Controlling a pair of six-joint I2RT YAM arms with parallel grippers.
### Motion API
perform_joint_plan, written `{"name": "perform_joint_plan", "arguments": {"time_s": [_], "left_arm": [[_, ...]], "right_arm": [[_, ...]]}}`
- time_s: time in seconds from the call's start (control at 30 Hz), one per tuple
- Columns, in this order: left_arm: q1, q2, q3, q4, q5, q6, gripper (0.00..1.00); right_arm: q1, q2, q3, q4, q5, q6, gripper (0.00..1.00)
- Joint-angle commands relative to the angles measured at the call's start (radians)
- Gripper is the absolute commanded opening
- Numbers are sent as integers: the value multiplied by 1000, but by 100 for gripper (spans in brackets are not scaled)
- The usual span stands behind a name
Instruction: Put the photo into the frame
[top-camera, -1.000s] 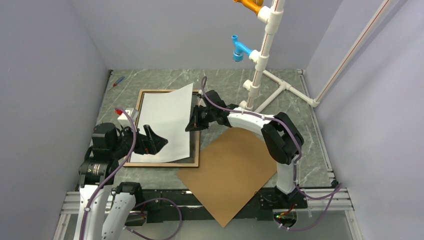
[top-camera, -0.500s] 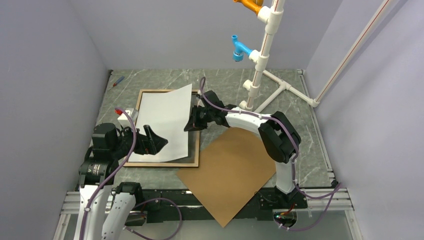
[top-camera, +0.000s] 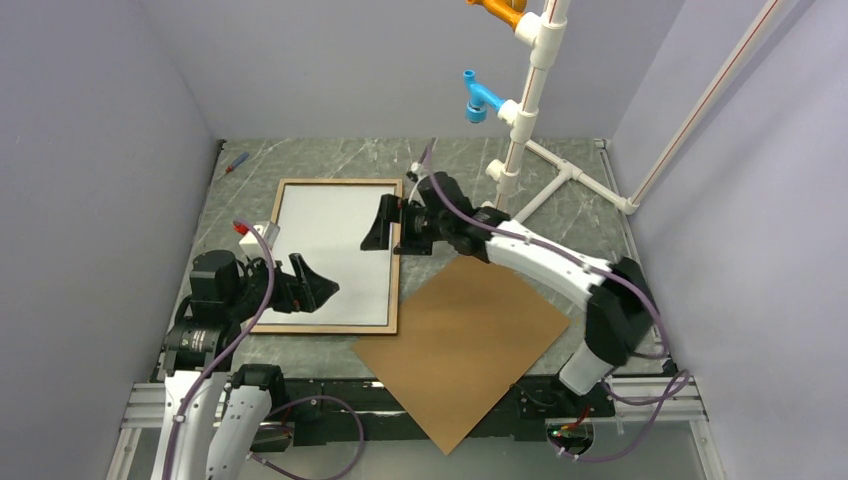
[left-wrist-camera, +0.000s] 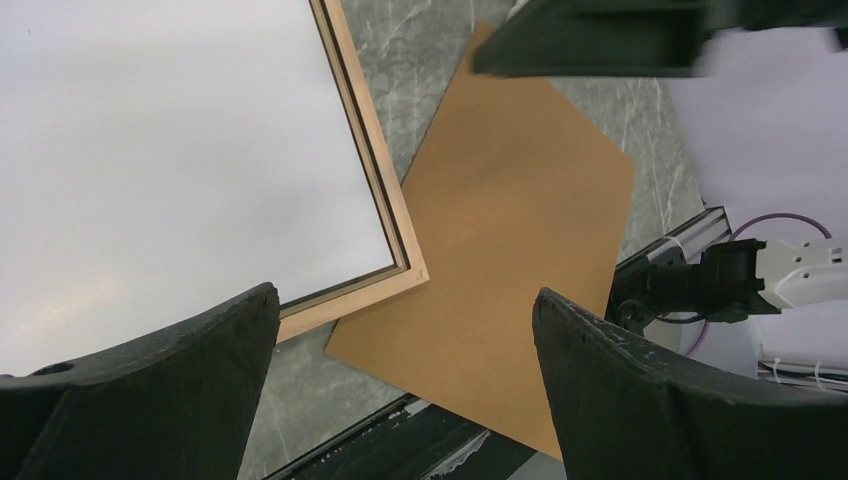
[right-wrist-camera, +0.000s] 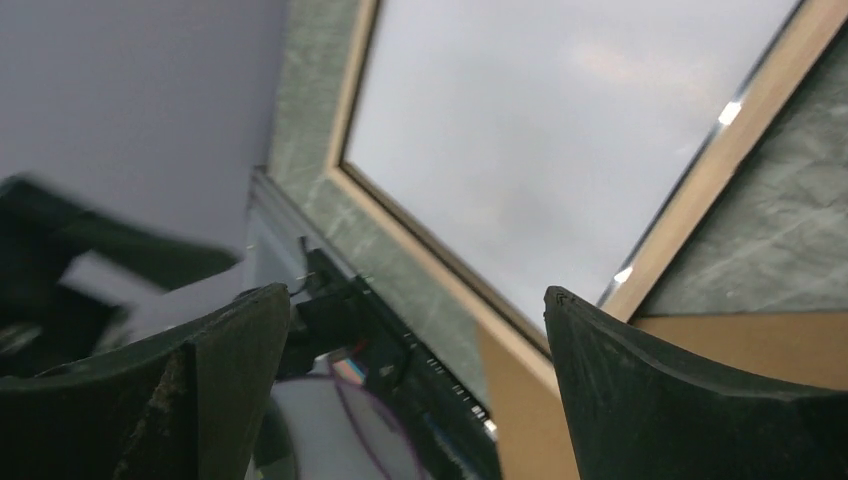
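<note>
The frame (top-camera: 340, 183), thin light-brown wood, lies flat on the marble table left of centre. The photo (top-camera: 330, 258) lies inside it, plain white side up, square with the rails. My right gripper (top-camera: 393, 230) hovers open over the frame's right rail with nothing between its fingers. My left gripper (top-camera: 318, 286) is open and empty above the photo's near part. The left wrist view shows the photo (left-wrist-camera: 170, 150), the frame (left-wrist-camera: 372, 170) and my left gripper (left-wrist-camera: 405, 300). The right wrist view shows the photo (right-wrist-camera: 560, 140), the frame (right-wrist-camera: 735, 140) and my right gripper (right-wrist-camera: 418, 295).
A plain brown backing board (top-camera: 460, 340) lies at an angle right of the frame, its corner over the table's near edge. A white pipe stand (top-camera: 520, 120) with blue and orange fittings rises at the back right. A small red-and-blue tool (top-camera: 237, 161) lies back left.
The photo hung tilted with its right edge in my right gripper; now it lies flat inside the frame. My right gripper has opened and drawn back. The left gripper barely moved.
</note>
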Motion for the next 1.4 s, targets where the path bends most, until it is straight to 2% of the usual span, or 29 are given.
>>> {"name": "perform_joint_plan", "arguments": {"time_s": [0.0, 0.23, 0.4, 0.5, 0.63, 0.9, 1.17, 1.37], "left_arm": [[5, 19, -8, 28, -4, 19, 99], [6, 60, -2, 15, -11, 76, 99], [5, 53, 28, 37, -24, 65, 99], [5, 48, 39, 58, -27, 44, 99], [4, 35, 36, 94, -18, 20, 99], [5, 23, -46, 138, 26, -5, 99], [5, -28, -46, 102, 21, -4, 99], [6, -26, -61, 103, 29, -10, 99]], "right_arm": [[9, -165, 91, -137, 34, 26, 100], [8, -274, 344, -310, 29, 47, 100], [8, -219, 615, -492, 62, 75, 100], [-6, -200, 673, -515, 34, 84, 100], [-33, -248, 579, -396, -74, 135, 100], [-60, -329, 406, -244, -127, 179, 100], [-60, -327, 414, -208, -171, 242, 100], [-79, -395, 299, -114, -169, 242, 100]]}}
